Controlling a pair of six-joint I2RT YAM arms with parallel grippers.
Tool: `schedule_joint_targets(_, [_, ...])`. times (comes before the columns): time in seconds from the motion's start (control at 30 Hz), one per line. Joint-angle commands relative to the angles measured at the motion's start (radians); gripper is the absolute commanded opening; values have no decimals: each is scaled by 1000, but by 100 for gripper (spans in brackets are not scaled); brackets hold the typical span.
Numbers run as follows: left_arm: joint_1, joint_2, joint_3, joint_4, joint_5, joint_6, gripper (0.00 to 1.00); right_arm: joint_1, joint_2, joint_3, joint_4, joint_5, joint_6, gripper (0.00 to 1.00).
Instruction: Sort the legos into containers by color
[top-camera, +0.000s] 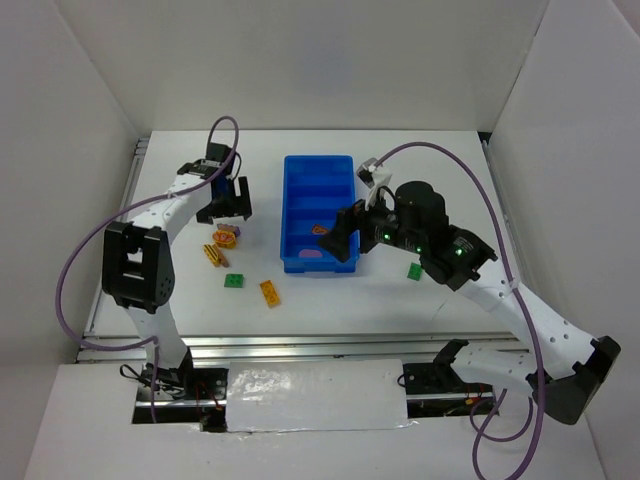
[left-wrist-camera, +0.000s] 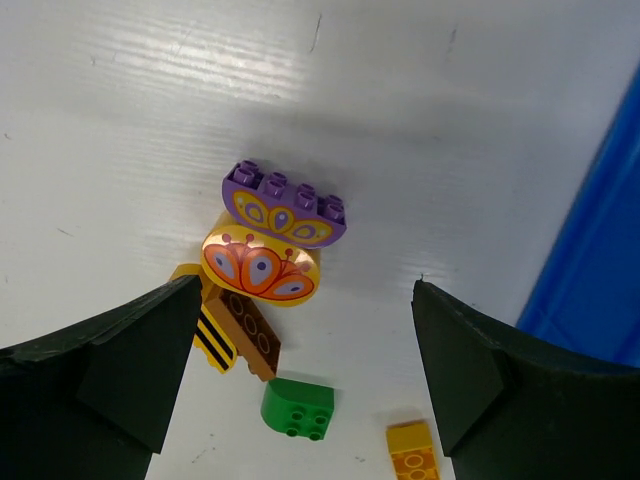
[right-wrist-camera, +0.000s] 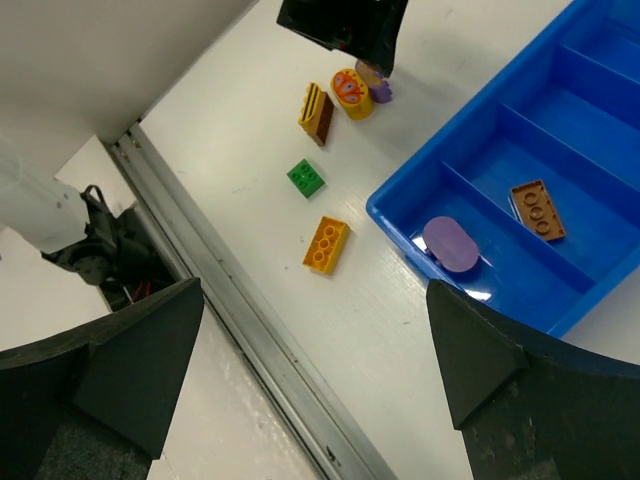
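Observation:
The blue tray (top-camera: 288, 212) lies mid-table with crosswise dividers. A purple piece (right-wrist-camera: 450, 243) lies in its nearest compartment and a brown brick (right-wrist-camera: 537, 209) in the one behind. My left gripper (top-camera: 228, 210) is open and empty, hovering over a purple brick (left-wrist-camera: 283, 203) stacked by an orange-yellow printed brick (left-wrist-camera: 262, 268). A brown brick (left-wrist-camera: 248, 333) with a striped yellow piece, a green brick (left-wrist-camera: 298, 408) and an orange brick (left-wrist-camera: 415, 452) lie nearer. My right gripper (top-camera: 343, 238) is open and empty above the tray's near end (right-wrist-camera: 395, 222).
Another green brick (top-camera: 413, 270) lies on the table right of the tray, beside my right arm. A metal rail (right-wrist-camera: 250, 330) runs along the table's near edge. White walls enclose the table at left, back and right.

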Motion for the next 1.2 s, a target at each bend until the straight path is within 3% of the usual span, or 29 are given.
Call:
schedule_joint_targets(0.0, [11, -22, -32, 14, -42, 21, 99, 12, -23, -9, 33, -52, 2, 100])
schedule_joint_targets(0.4, [49, 34, -127, 149, 60, 33, 100, 22, -3, -7, 65, -142, 2, 100])
schedule_joint_targets(1.17, [-12, 126, -147, 173, 5, 4, 99, 37, -42, -16, 74, -167, -15, 100])
